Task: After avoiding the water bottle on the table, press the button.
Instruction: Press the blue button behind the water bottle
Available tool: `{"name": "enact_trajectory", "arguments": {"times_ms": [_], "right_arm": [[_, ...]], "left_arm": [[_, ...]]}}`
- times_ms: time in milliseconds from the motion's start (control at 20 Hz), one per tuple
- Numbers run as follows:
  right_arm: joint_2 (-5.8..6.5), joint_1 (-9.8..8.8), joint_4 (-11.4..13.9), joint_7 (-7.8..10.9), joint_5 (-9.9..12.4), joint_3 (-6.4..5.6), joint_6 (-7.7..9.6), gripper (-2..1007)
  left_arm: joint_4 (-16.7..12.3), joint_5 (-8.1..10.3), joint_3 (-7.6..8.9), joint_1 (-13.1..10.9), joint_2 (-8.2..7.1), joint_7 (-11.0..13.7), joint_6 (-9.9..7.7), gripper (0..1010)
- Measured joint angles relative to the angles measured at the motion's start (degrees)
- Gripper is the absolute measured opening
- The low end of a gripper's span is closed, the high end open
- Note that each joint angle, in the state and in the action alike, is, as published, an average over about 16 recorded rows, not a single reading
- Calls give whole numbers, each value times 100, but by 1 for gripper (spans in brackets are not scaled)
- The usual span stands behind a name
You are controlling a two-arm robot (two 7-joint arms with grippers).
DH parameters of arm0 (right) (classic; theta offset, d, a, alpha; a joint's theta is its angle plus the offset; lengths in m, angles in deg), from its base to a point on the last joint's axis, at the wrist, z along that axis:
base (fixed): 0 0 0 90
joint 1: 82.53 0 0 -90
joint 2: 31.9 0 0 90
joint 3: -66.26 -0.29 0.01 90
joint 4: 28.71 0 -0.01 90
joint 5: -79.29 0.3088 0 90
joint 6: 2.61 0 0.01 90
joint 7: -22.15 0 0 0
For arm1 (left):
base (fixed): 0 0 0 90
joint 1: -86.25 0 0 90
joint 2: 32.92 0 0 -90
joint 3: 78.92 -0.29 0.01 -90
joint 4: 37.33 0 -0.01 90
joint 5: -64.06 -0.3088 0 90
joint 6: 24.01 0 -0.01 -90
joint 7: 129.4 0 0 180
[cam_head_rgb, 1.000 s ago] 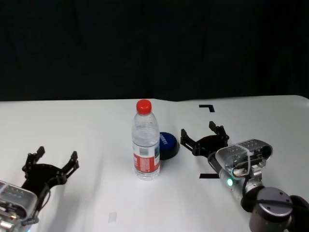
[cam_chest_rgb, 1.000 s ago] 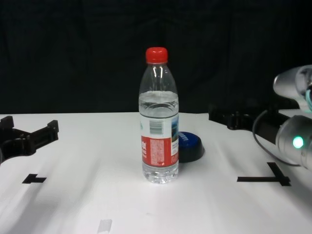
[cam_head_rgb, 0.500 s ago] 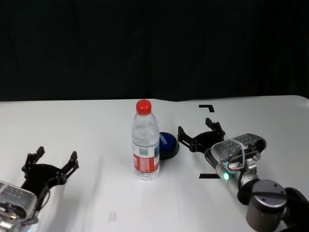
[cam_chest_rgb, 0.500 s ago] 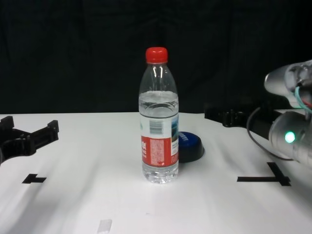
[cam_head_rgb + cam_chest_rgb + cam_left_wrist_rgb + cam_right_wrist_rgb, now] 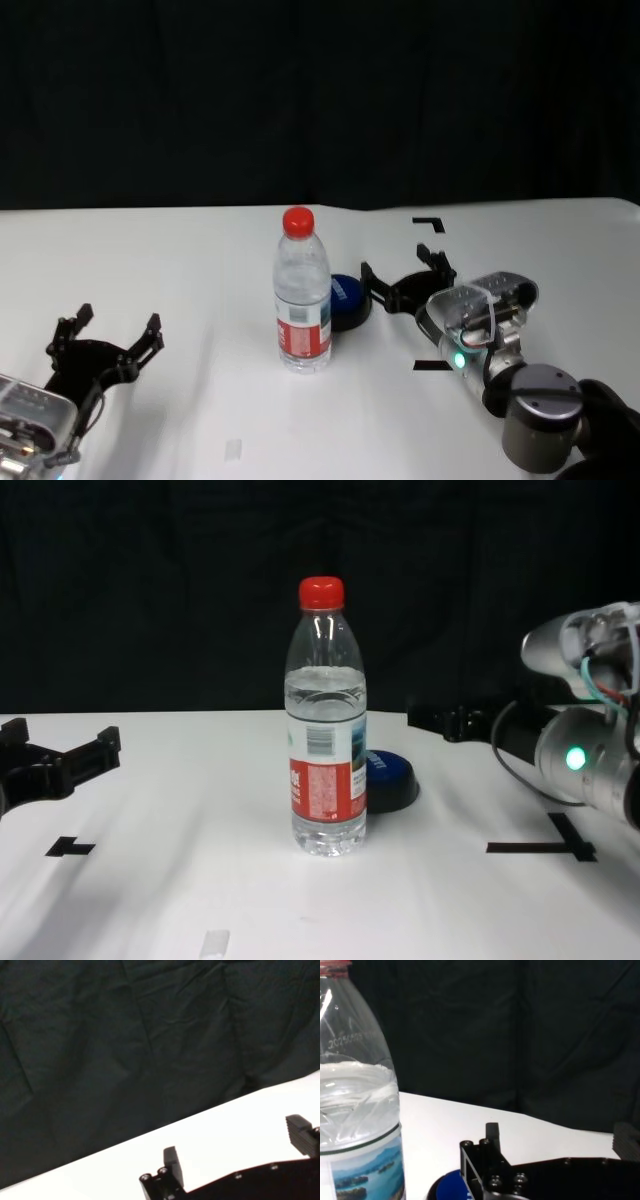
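The water bottle [image 5: 302, 295] stands upright mid-table, clear with a red cap; it also shows in the chest view [image 5: 326, 730] and the right wrist view [image 5: 355, 1110]. The dark blue button [image 5: 350, 298] sits just behind and to the right of it, partly hidden by the bottle, and shows in the chest view [image 5: 393, 778] and the right wrist view [image 5: 449, 1186]. My right gripper [image 5: 397, 272] is open, just right of the button, slightly above the table [image 5: 180, 260]. My left gripper [image 5: 118, 320] is open and empty at the near left.
A black tape corner mark [image 5: 428, 222] lies at the back right. Black cross marks lie under my right arm [image 5: 545, 845] and at the near left [image 5: 70, 847]. A small pale tape strip [image 5: 212, 942] lies near the front edge. A black curtain closes the back.
My right gripper has moved left, closer to the button, staying open. The bottle, the button and the left arm have not moved.
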Motion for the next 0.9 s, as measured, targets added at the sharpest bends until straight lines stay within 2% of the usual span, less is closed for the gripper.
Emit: {"name": "enact_trajectory", "arguments": {"times_ms": [500, 900], "right_arm": [[-45, 250, -361, -20, -113, 82, 30, 1002], [-83, 366, -555, -78, -214, 102, 60, 1002]], "left_arm": [[0, 0, 0, 0, 0, 0, 0, 1010], [0, 0, 0, 0, 0, 0, 0, 1010]]}}
